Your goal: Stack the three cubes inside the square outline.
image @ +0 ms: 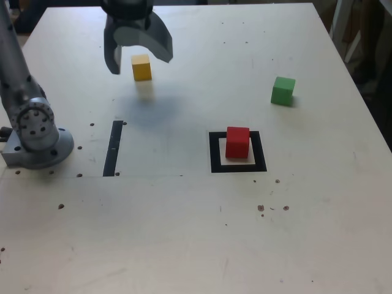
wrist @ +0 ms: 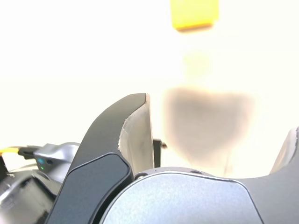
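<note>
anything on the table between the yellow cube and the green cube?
Nothing: in the exterior view the table between the yellow cube and green cube is bare.

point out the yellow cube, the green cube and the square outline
yellow cube (image: 141, 68), exterior view, front face
green cube (image: 283, 91), exterior view, front face
square outline (image: 214, 153), exterior view, black band on its left side

We see the table (image: 196, 245) evenly and brightly lit in the exterior view, a soft shadow (image: 150, 110) just in front of the yellow cube. The wrist view is overexposed, washed nearly white, its yellow cube (wrist: 194, 14) perhaps slightly blurred.
</note>
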